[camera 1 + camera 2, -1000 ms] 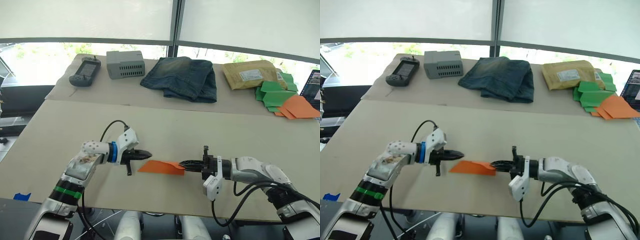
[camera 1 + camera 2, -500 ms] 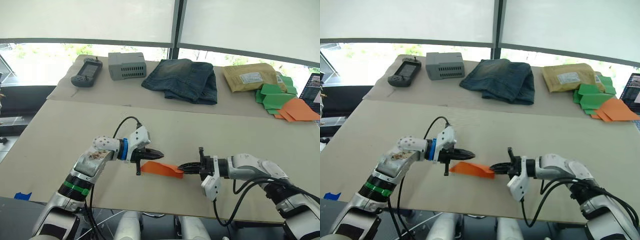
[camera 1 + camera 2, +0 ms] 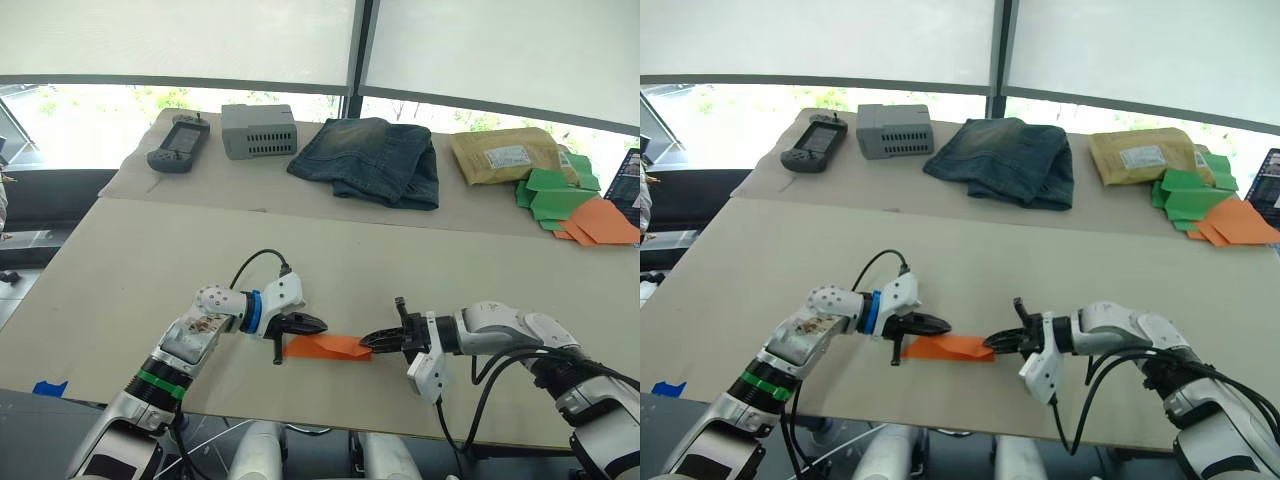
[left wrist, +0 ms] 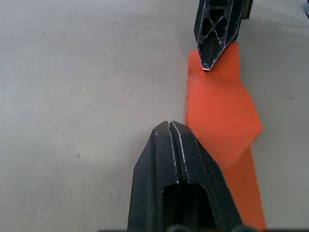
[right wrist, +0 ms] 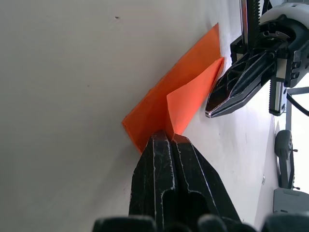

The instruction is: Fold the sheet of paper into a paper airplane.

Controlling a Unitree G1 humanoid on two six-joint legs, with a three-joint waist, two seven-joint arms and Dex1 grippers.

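Right gripper [image 3: 371, 341] is closed, pinching one end of the paper [image 3: 325, 346], which lies low near the front of the worktop [image 3: 130, 260] between both arms. Left gripper [image 3: 314, 323] is closed too, empty as far as I can judge, its tip just over the paper's other end; a second ago it was already over that end, so it has only shifted a little, probably to press a crease. The paper looks flatter and narrower than before. Both forearms reach inward, low, tips nearly meeting
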